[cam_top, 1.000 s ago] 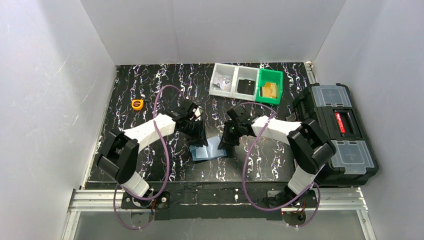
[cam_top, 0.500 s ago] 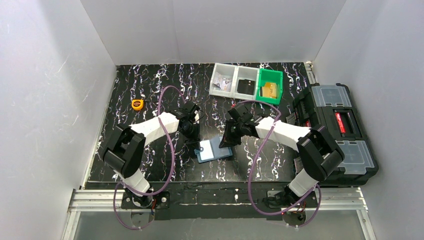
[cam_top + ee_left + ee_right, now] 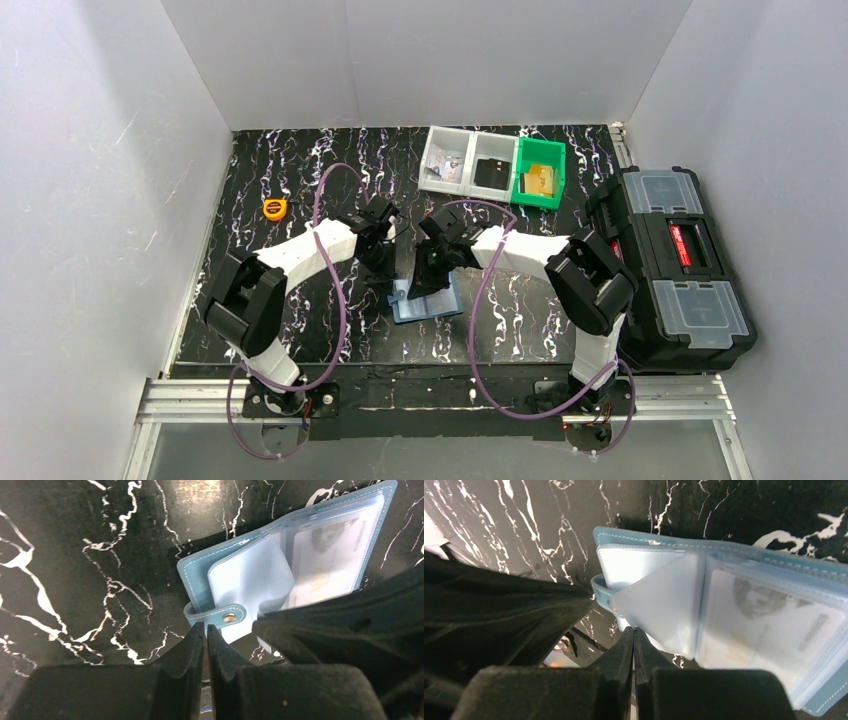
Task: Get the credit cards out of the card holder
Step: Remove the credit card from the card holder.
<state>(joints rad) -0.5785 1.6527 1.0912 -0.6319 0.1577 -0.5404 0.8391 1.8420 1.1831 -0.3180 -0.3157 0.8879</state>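
Extraction barely begun; card holder [image 3: 430,306] lies open on table [image 3: 300,165] between arms, cards [image 3: 769,620] sleeved; left gripper [image 3: 205,626] clenched at snap tab [image 3: 220,615]; right gripper [image 3: 634,629] clenched at clear sleeve [image 3: 664,600]; next, pinch a card edge.

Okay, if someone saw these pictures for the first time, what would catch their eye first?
First, the open blue card holder lying in the middle of the black marbled table, its clear sleeves showing. The left gripper and right gripper are both shut, with their tips at its edge. After that, the green bin at the back and the black toolbox on the right stand out.
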